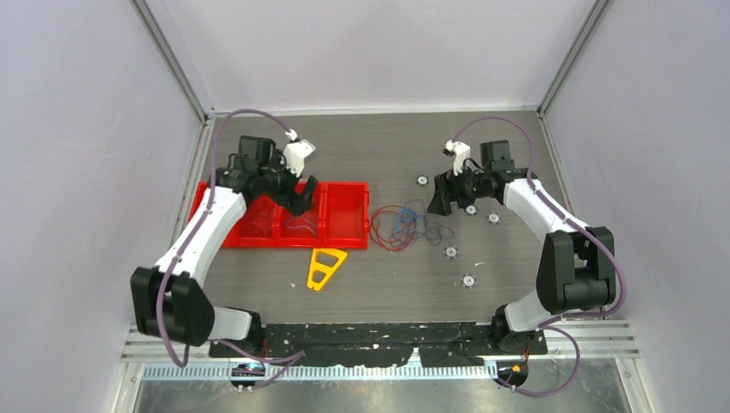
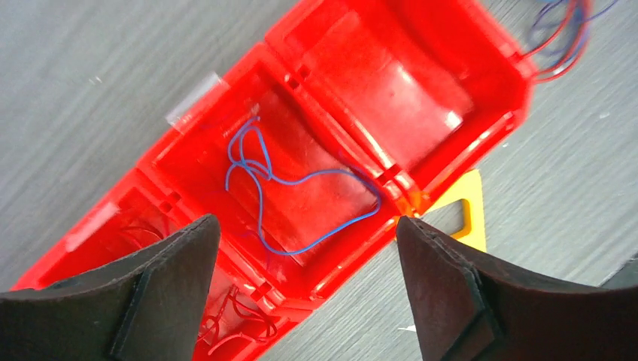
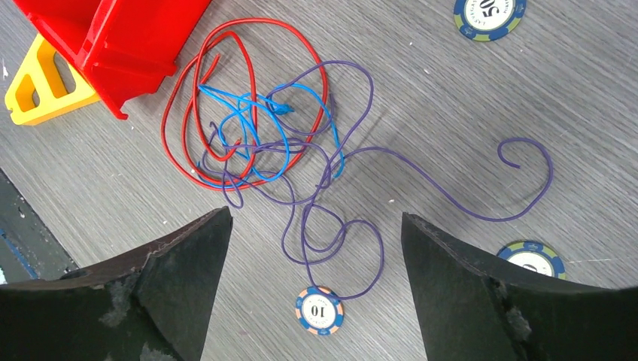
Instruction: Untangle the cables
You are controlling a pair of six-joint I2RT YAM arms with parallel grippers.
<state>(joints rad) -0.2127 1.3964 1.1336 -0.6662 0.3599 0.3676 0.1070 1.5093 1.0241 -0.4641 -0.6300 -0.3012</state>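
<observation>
A tangle of thin red, blue and purple cables [image 1: 409, 225] lies on the table just right of the red tray [image 1: 346, 213]. In the right wrist view a red cable [image 3: 178, 105], a blue one [image 3: 252, 120] and a long purple one [image 3: 429, 184] loop over each other. My right gripper [image 3: 316, 222] hangs open above the tangle's edge, holding nothing. A loose blue cable [image 2: 259, 177] lies in the middle compartment of the tray [image 2: 421, 83], and a red cable [image 2: 229, 312] in the compartment beside it. My left gripper [image 2: 305, 226] is open above the tray, empty.
A yellow triangular piece [image 1: 325, 268] lies in front of the tray. Several poker chips are scattered on the right, among them one touching the purple cable. Walls close in the table on three sides.
</observation>
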